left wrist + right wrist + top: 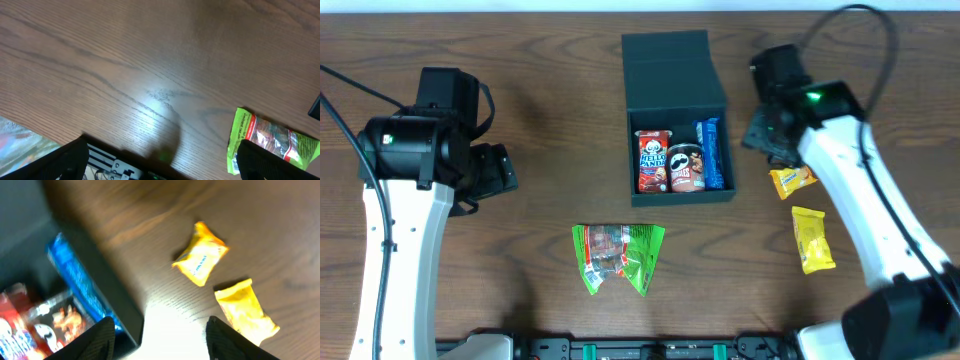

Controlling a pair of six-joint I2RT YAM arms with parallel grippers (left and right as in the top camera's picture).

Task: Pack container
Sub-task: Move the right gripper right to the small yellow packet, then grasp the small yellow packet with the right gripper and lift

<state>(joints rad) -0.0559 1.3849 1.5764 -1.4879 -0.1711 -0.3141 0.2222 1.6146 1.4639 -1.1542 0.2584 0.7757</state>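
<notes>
The packing looks about half done. The container (680, 116) stands open with its lid flap laid back, just beside the right gripper (162, 340), whose fingers are spread wide and hold nothing. Inside, side by side, sit a crisp can (686, 167), a red snack box (653, 160) and a blue packet (711, 153). Left outside are a green bag (272, 142), just ahead of the left gripper (160, 160) with its wide, empty fingers, and two yellow packets (202, 260) (245, 310) ahead of the right fingers.

- Overhead looks straight down over the whole table (550, 120).
- Left wrist, close down, shares the green packet (272, 142).
- Right wrist, close, shares box (107, 292) and yellow packets (202, 260).
</notes>
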